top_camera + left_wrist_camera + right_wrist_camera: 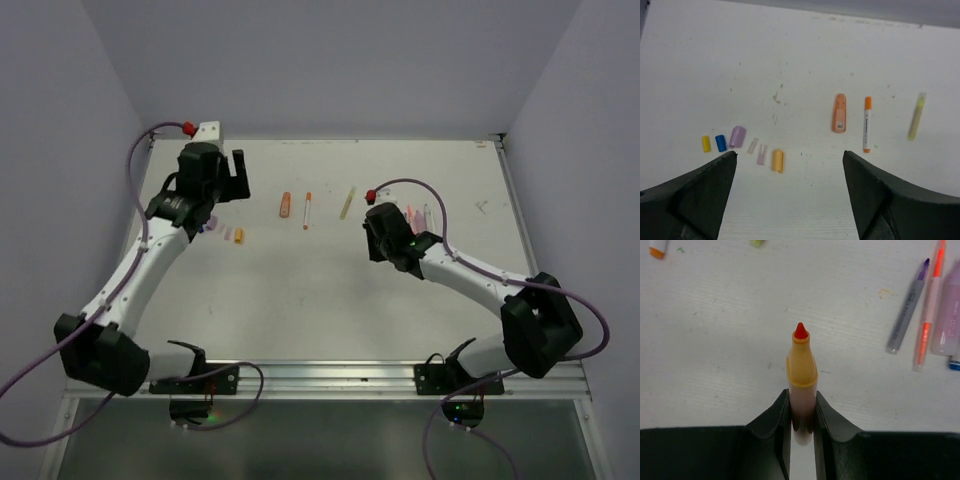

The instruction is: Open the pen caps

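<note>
White scuffed table [330,300], pale walls [330,60].
Spread left gripper [790,162] near caps [737,136]; right gripper [802,400] pinching uncapped pen [801,367].

White table [330,300], scuffed w/ small marks; pale walls [330,60] 3 sides; metal rail [330,372] at near edge.

A white worktop [330,300], scuffed and flecked with small marks, is boxed in by plain lilac-grey walls at the back [330,60], left [50,150] and right [590,140]. A metal rail [330,377] edges its near side. Light is soft and even.
</note>
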{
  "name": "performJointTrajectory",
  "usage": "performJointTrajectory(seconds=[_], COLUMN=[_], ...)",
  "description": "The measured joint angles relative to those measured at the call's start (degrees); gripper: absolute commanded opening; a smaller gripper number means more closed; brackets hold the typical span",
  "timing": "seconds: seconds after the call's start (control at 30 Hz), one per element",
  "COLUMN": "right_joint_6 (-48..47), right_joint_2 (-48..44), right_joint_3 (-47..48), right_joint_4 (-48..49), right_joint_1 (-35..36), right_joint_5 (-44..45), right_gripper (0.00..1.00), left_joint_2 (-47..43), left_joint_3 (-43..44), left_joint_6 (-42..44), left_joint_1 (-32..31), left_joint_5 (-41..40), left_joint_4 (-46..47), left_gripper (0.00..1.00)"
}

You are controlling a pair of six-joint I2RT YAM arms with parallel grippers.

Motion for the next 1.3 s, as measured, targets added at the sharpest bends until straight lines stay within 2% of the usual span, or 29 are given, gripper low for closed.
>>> performJointTrajectory(seconds=[0.03,0.07,0.27,0.47,0.57,0.73,0.9,1.07,1.1,1.2,1.3], right_joint_6=[0.00,0.00,0.00,-0.13,-0.46,-1.36,-2.16,-2.49,-2.47,-2.49,-2.27], right_joint_2=[1.25,2.54,11.72,20.76,23.89,28.11,30.56,30.88,30.88,30.86,30.40], right_joint_3=[0.81,1.68,8.55,15.45,17.62,21.62,24.24,24.37,24.37,24.37,24.35], right_joint_4=[-0.76,-1.46,-4.66,-6.40,-7.04,-8.31,-9.20,-10.49,-10.64,-11.02,-11.06], right_joint_1=[-1.05,-2.12,-8.39,-12.92,-14.86,-16.50,-16.52,-16.52,-16.52,-16.52,-16.52], right_joint_5=[0.48,0.66,1.22,1.88,2.01,2.51,3.30,3.67,3.72,3.74,3.67], right_gripper=[0.00,0.02,0.05,0.07,0.12,0.17,0.30,0.32,0.38,0.42,0.57], left_joint_2=[-3.28,-6.43,-22.12,-35.28,-39.30,-41.48,-40.50,-40.52,-40.52,-40.46,-40.22], left_joint_3=[0.00,0.00,-4.02,-16.79,-22.56,-28.85,-29.24,-29.31,-29.31,-29.31,-29.31], left_joint_6=[-0.11,-0.07,-0.04,1.33,2.27,3.45,3.50,3.50,3.48,3.48,3.48], left_joint_1=[0.00,0.00,0.00,0.00,0.00,0.00,0.00,0.00,0.00,0.00,0.00], left_joint_5=[-0.22,-0.74,-5.40,-11.10,-13.57,-15.30,-15.34,-15.32,-15.30,-15.23,-15.12], left_joint_4=[0.31,0.42,2.19,6.67,8.35,10.49,11.61,11.91,11.93,11.91,11.93], left_gripper=[0.98,1.00,1.00,1.00,1.00,1.00,1.00,1.00,1.00,1.00,1.00])
